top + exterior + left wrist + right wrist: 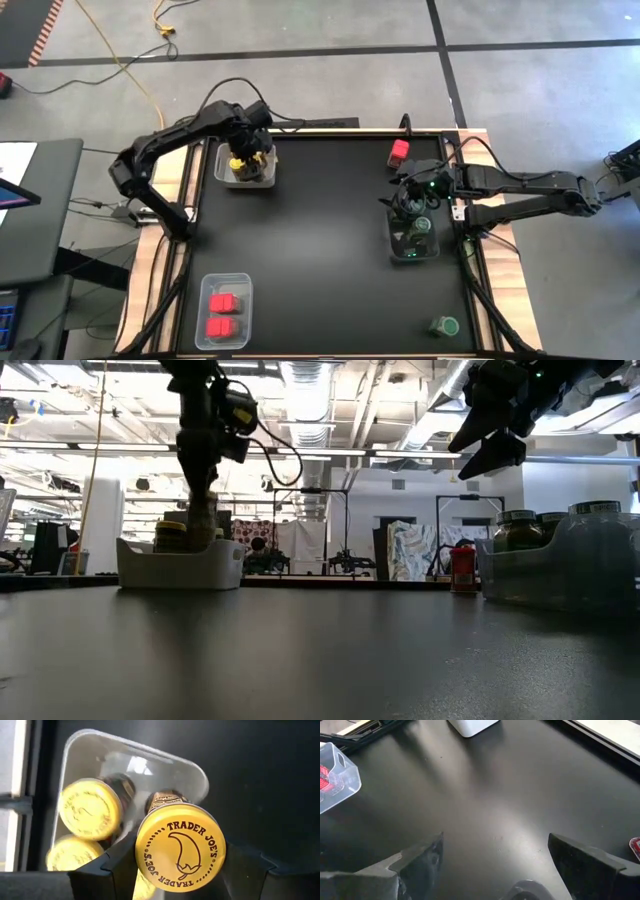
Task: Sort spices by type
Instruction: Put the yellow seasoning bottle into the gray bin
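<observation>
Nearest, the bin (pixel 205 300) of red containers (pixel 222 312) appears sorted; one green-lidded jar (pixel 444 326) stands loose; the right gripper (pixel 408 196), spread and empty, hovers over the green-lid bin (pixel 392 232); the left gripper (pixel 246 152) pinches a yellow-lidded jar (pixel 180 847) above the yellow-lid bin (pixel 222 178); farthest, one red container (pixel 399 152) remains unsorted.

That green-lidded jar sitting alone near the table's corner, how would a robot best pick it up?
The green-lidded jar seems to stand upright, though it is small here. Probably best to come straight down from above, nothing crowding it, and close the fingers across its dark round body just below the lid.
</observation>
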`<action>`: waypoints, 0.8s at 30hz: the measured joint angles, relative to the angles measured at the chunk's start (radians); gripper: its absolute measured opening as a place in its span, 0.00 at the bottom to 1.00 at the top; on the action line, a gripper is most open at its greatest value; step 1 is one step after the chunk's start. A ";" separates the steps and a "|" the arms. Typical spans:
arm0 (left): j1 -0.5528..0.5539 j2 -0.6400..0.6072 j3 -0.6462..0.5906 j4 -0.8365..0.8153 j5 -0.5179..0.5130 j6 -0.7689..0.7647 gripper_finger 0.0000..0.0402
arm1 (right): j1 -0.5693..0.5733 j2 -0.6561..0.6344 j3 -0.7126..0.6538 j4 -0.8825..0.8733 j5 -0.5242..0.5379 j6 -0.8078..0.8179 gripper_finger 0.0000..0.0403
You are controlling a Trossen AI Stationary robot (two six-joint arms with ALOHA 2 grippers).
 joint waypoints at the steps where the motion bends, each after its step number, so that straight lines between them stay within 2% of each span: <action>1: 0.007 0.000 -0.013 0.013 0.002 0.007 0.56 | 0.000 0.000 0.000 0.000 0.000 0.000 0.95; 7: 0.024 0.001 -0.064 0.105 0.010 0.035 0.56 | -0.005 0.000 0.000 0.003 0.000 0.000 0.95; 24: 0.071 0.002 -0.159 0.221 0.010 0.049 0.56 | -0.080 0.000 0.000 0.017 0.000 0.000 0.95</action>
